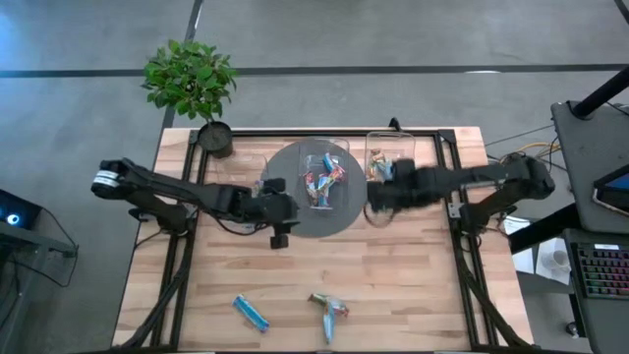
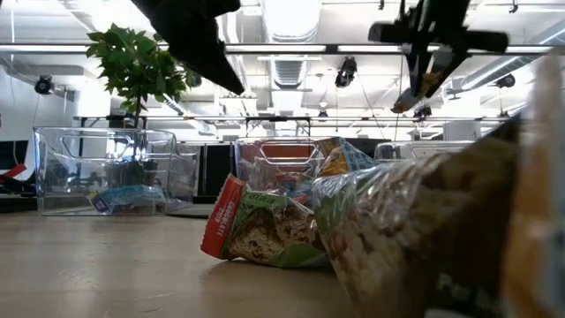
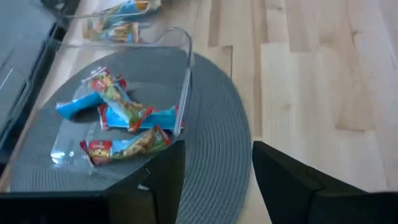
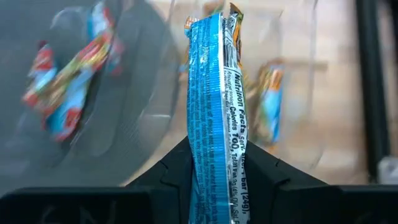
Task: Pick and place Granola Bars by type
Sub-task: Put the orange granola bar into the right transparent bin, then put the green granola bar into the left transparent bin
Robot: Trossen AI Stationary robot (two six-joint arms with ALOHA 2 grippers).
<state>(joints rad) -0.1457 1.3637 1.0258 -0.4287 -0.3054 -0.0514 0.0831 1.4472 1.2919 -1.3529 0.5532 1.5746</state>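
Granola bars in shiny wrappers lie in several places. Several blue and red ones are piled in a clear container (image 1: 324, 177) on a round grey mat (image 1: 295, 221), also seen as the pile of bars (image 3: 121, 118). A few lie in a second clear container (image 1: 390, 162). A few bars (image 1: 251, 313) (image 1: 329, 310) lie flat near the table's near edge. My right gripper (image 1: 378, 192) (image 4: 214, 180) hovers above the second container, shut on a blue bar (image 4: 214, 106). My left gripper (image 1: 280, 224) (image 3: 217, 180) is open over the mat's near-left part, beside the first container. My right gripper pinches the blue bar between its two fingers at one end (image 4: 214, 165). The fingers point down from above and lie across the bar. The bar is lifted clear and hangs below the fingers (image 2: 418, 91) over the second container, its printed face turned toward the wrist camera.
A potted plant (image 1: 192, 84) stands at the table's far left corner. In the low view the near bars (image 2: 265, 230) fill the foreground, with clear containers (image 2: 106, 168) behind them. Bare wood lies between the mat and the near bars.
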